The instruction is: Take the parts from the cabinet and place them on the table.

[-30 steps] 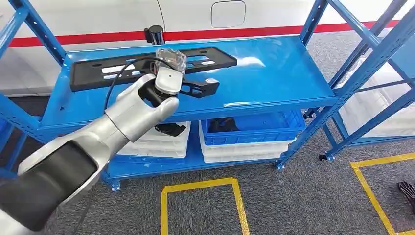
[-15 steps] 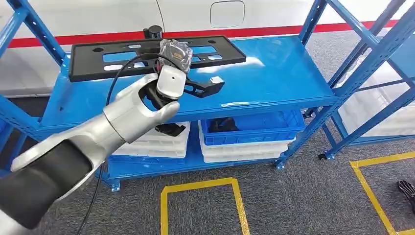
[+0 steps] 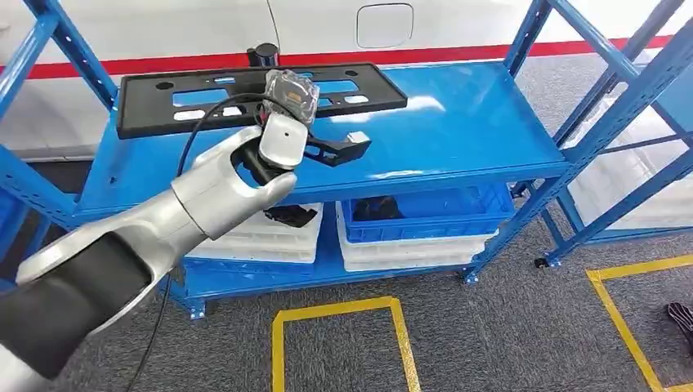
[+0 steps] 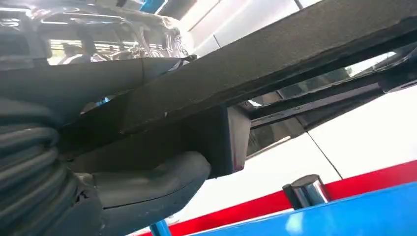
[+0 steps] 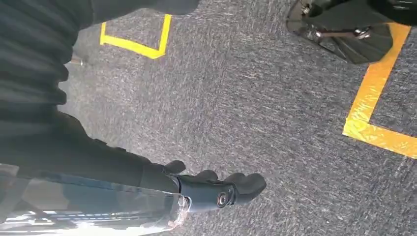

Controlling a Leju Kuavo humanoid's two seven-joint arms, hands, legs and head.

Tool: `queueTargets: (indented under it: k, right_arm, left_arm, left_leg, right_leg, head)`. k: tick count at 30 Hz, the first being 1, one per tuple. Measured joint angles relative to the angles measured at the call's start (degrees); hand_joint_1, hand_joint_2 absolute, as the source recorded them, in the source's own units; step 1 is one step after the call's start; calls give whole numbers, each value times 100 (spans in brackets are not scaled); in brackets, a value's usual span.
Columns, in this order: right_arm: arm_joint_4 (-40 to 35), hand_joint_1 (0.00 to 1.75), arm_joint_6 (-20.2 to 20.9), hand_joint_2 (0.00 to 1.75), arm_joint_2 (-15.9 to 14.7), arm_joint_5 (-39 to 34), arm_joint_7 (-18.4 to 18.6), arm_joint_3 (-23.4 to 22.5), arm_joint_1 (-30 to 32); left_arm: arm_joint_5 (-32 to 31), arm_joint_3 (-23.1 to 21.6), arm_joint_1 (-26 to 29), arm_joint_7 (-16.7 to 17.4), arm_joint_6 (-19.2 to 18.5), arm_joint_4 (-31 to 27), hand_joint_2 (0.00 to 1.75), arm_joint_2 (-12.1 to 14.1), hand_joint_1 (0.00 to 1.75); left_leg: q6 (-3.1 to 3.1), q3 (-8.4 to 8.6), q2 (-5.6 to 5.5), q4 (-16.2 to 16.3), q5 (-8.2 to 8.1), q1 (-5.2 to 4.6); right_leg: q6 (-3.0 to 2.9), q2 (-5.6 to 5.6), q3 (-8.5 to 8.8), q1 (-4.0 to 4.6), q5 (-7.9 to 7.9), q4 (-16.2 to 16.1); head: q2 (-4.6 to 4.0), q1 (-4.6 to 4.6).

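Note:
A long black slotted panel (image 3: 163,102) stretches across the back of the blue cabinet's top shelf (image 3: 466,122). My left hand (image 3: 290,91) grips its middle, under a clear wrist cover. In the left wrist view the grey thumb (image 4: 147,182) presses up beneath the panel (image 4: 275,64), which looks raised off the shelf. A small black bracket (image 3: 335,149) with a pale end is mounted on my left wrist. My right hand (image 5: 216,191) hangs over the grey floor, its dark fingers loosely apart and holding nothing.
White bins (image 3: 270,237) and a blue bin (image 3: 425,214) holding dark parts fill the lower shelf. A black cylinder (image 3: 263,54) stands behind the panel. A second blue rack (image 3: 621,114) stands to the right. Yellow tape squares (image 3: 343,314) mark the carpet.
The panel has come up from a slant on the shelf to nearly level, held by my left hand. The view has shifted slightly.

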Motion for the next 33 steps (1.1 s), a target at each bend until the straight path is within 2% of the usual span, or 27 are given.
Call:
queueTargets:
  k: [1,2,5,6,7,8,10,11,12,13,14,15,16,17,20,21,22,23,25,26,27,28,29,30,31,32,33]
  right_arm:
    - [6,0,0,175,-9,0,0,-7,-6]
    - [11,0,-2,175,-7,0,0,-11,-12]
    - [26,0,-13,175,-2,-4,0,-39,-16]
    - [28,0,-13,175,6,-7,0,-50,-25]
    - [31,0,-13,175,20,-9,0,-55,-39]
    - [35,0,-15,175,22,-11,0,-61,-44]
    - [42,0,-13,175,48,-11,0,-63,-46]
    - [44,0,-11,175,57,-15,0,-63,-46]
    - [46,0,-7,175,76,-17,0,-63,-47]
    - [48,0,-9,175,98,-28,0,-63,-49]
    - [50,0,-9,175,103,-35,-2,-63,-55]
    - [52,0,-9,175,118,-35,-2,-63,-65]
    - [57,0,-9,175,116,-37,-2,-63,-78]
    - [59,0,-9,175,107,-37,-2,-68,-96]
    - [59,0,-2,175,120,-46,-4,-70,-85]
    - [68,0,2,175,127,-50,-4,-70,-70]
    - [72,0,4,175,138,-50,-4,-70,-70]
    - [77,0,4,175,142,-52,-4,-68,-67]
    - [81,0,4,175,146,-50,-4,-70,-93]
    - [81,0,2,175,151,-50,-4,-70,-104]
    - [81,0,2,175,157,-50,-4,-70,-109]
    - [83,0,2,175,166,-48,-4,-68,-113]
    - [83,0,2,175,177,-46,-4,-68,-123]
    - [85,0,2,175,186,-44,-4,-68,-140]
    - [85,0,2,175,188,-42,-4,-68,-167]
    - [87,0,-4,175,155,-39,-4,-70,-193]
    - [85,0,-9,175,164,-33,-4,-70,-215]
  left_arm:
    - [0,-6,-1,0,2,4,175,9,175]
    - [0,-17,-17,0,6,6,175,15,175]
    - [28,-48,-5,0,33,15,175,33,175]
    - [44,-50,-8,0,39,15,175,50,175]
    - [53,-61,-14,0,48,15,175,76,175]
    - [59,-70,-29,0,63,22,175,94,175]
    - [68,-109,-25,0,92,39,175,105,175]
    - [74,-122,-19,0,96,48,175,116,175]
    - [77,-129,-18,0,101,63,175,125,175]
    - [77,-138,-21,0,109,80,175,136,175]
    - [77,-142,-27,0,120,92,175,135,175]
    - [77,-146,-34,2,135,102,175,138,175]
    - [76,-149,-43,2,147,111,175,142,175]
    - [77,-170,-57,0,153,122,175,140,175]
    - [79,-210,-58,0,166,148,175,144,175]
    - [79,-221,-66,0,168,157,175,142,175]
    - [79,-232,-83,0,173,159,175,129,175]
    - [79,-238,-93,0,181,161,175,114,175]
    - [96,-256,-97,0,245,168,175,94,175]
    - [114,-267,-96,0,267,177,175,92,175]
    - [127,-280,-96,0,271,186,175,94,175]
    - [129,-293,-97,0,273,199,175,98,175]
    - [142,-299,-98,0,278,205,175,101,175]
    - [157,-299,-104,0,291,208,175,109,175]
    - [164,-299,-120,2,304,208,175,116,175]
    - [168,-299,-138,0,310,208,175,122,175]
    - [179,-302,-152,0,321,208,175,133,175]
  left_leg:
    - [-21,-17,3,0,-14,1]
    - [-62,-55,-4,5,-5,-6]
    - [-162,-69,4,-2,29,35]
    - [-199,-86,-2,24,-31,20]
    - [-234,-134,-3,121,-174,36]
    - [-249,-262,-17,426,-420,50]
    - [-295,-603,-35,1290,-838,67]
    - [-319,-730,-41,1593,-925,82]
    - [-342,-750,-38,1660,-866,99]
    - [-367,-635,-31,1461,-669,121]
    - [-395,-437,-20,1086,-434,144]
    - [-441,-151,8,579,-197,178]
    - [-507,9,37,228,-232,204]
    - [-427,34,-3,226,-206,163]
    - [-268,-80,-44,261,-148,138]
    - [-178,-138,-42,235,-90,145]
    - [-110,-186,-47,235,-34,148]
    - [-59,-249,-58,235,16,141]
    - [-5,-367,-72,240,111,95]
    - [17,-427,-75,241,156,62]
    - [32,-481,-76,242,203,26]
    - [41,-531,-78,242,247,-13]
    - [51,-578,-81,241,287,-53]
    - [61,-617,-84,240,330,-95]
    - [67,-639,-79,240,363,-100]
    - [39,-664,-66,240,395,-115]
    - [18,-678,-45,230,446,-79]
  right_leg:
    - [-72,17,194,31,-28,-352]
    - [-76,-3,242,63,-17,-438]
    - [-93,0,227,100,-19,-479]
    - [-121,-18,271,48,-9,-634]
    - [-156,-28,276,42,30,-669]
    - [-191,-32,263,42,52,-678]
    - [-203,-43,224,44,66,-666]
    - [-195,-45,197,39,79,-649]
    - [-183,-46,161,31,91,-623]
    - [-166,-45,117,10,102,-587]
    - [-146,-45,77,-16,111,-545]
    - [-113,-44,35,-38,112,-491]
    - [-65,-38,-7,-31,110,-439]
    - [-12,-26,-59,-12,129,-412]
    - [97,-8,-75,-27,265,-455]
    - [132,-12,-113,-35,292,-463]
    - [139,-31,-172,-51,120,-384]
    - [141,-36,-239,-47,-176,-134]
    - [143,-36,-487,-22,-818,780]
    - [127,-34,-576,-7,-996,1198]
    - [92,-33,-566,13,-1001,1381]
    - [37,-33,-444,43,-902,1310]
    - [-41,-28,-227,86,-745,1037]
    - [-155,-22,118,144,-566,543]
    - [-292,3,456,226,-478,46]
    - [-463,-15,691,290,-618,-340]
    - [-405,-20,739,304,-573,-475]
  head:
    - [0,-11]
    - [0,-41]
    - [0,-37]
    - [0,-37]
    - [0,-70]
    - [0,-136]
    - [0,-190]
    - [0,-212]
    - [0,-229]
    - [0,-251]
    - [0,-267]
    - [2,-289]
    - [0,-337]
    - [0,-424]
    - [0,-315]
    - [0,-313]
    - [0,-284]
    - [0,-217]
    - [0,-99]
    - [0,-52]
    - [0,-35]
    - [0,-24]
    - [0,-11]
    - [0,-9]
    - [0,-15]
    - [0,-57]
    - [0,-94]
